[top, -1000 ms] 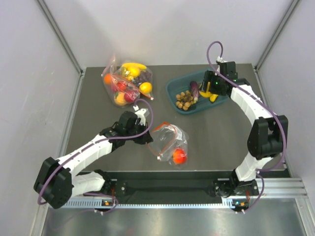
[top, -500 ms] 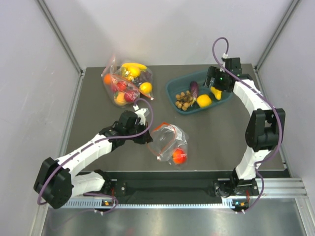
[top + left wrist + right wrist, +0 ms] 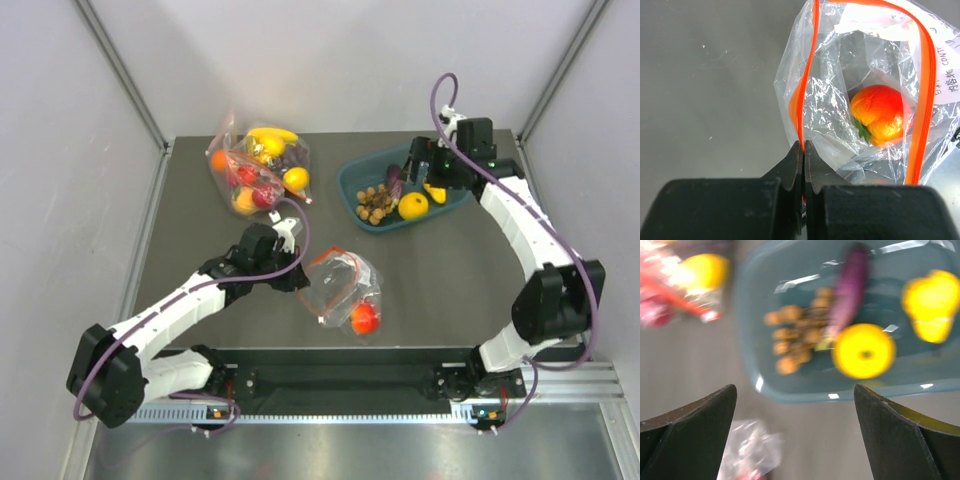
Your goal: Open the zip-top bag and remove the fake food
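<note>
Gaping empty, right claw point(image 3: 795, 388) has dropped the lemon point(image 3: 863, 351) — left claw point(image 3: 803, 146) pinches zip-top bag point(image 3: 826, 107).

- A second clear bag point(image 3: 255, 170), packed with a yellow banana, an orange and red fruit, lies beyond the left hand point(image 3: 300, 281), well apart from it and far to the left of the right hand point(image 3: 418, 178).
- A shallow teal tray point(image 3: 347, 187) with rounded corners sits below and just ahead of the right hand, well off to the right of the left hand.
- The dark grey, matte counter point(image 3: 190, 230) spreads beneath both hands.
- Pale walls point(image 3: 330, 60) rise beyond and to either side of the hands.
- A slotted metal rail point(image 3: 400, 412) runs along the near edge, behind both hands.
</note>
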### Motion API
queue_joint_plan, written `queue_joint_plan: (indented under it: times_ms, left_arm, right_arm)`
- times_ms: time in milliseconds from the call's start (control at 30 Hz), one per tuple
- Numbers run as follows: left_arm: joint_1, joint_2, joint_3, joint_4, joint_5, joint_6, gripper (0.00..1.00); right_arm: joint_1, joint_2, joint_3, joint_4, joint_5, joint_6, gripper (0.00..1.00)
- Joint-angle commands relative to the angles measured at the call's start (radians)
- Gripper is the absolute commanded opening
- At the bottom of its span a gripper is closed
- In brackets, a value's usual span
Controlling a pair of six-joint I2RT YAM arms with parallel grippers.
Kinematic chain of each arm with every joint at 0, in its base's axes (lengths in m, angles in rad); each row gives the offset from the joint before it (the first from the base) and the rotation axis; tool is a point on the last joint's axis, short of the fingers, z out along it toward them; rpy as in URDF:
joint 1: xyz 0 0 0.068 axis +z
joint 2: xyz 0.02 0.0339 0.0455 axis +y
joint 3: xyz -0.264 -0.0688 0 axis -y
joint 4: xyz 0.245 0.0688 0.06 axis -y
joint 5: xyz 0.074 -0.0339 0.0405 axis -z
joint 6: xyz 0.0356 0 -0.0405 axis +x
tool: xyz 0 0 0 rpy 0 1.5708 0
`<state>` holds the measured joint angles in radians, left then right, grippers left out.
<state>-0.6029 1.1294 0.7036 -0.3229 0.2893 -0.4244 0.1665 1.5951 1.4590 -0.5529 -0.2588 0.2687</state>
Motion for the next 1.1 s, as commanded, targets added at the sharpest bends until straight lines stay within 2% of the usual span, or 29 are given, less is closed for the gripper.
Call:
queue_joint_plan:
  times_ms: [0,133,333,467,567,667,800,933,1067]
  left_arm:
    - [0.0,-0.023,0.042,-0.019,-0.016,0.006,0.0]
    - [0.0,-0.033,0.05,-0.048,-0.021,0.022,0.0]
    - [0.0,-0.043,0.045,-0.051,-0.022,0.01,0.0]
    - [0.0,-0.04,0.042,-0.036,-0.015,0.004,0.0]
    - [-0.001,-0.033,0.045,-0.027,-0.001,0.004,0.0]
    - [-0.001,-0.026,0.045,-0.002,0.008,0.003,0.0]
    - [-0.001,-0.022,0.053,0.013,0.022,0.0,0.0]
    - [-0.001,-0.043,0.045,0.042,0.017,-0.013,0.0]
    - [-0.001,-0.08,0.028,0.074,0.007,-0.025,0.0]
  right_arm:
    - [0.134,-0.153,-0.023,-0.011,-0.037,-0.007,1.0]
    - [0.325,-0.259,-0.083,-0.019,-0.046,0.065,1.0]
    - [0.527,-0.354,-0.215,0.037,-0.042,0.228,0.98]
    - [0.668,-0.356,-0.25,0.051,-0.001,0.297,0.95]
    - [0.728,-0.333,-0.256,0.091,-0.011,0.328,0.91]
    - [0.757,-0.29,-0.259,0.168,-0.045,0.358,0.9]
    - [0.76,-0.201,-0.236,0.186,-0.049,0.385,0.87]
    - [0.76,-0.091,-0.195,0.108,-0.027,0.392,0.85]
    - [0.757,-0.057,-0.181,0.027,0.084,0.408,0.85]
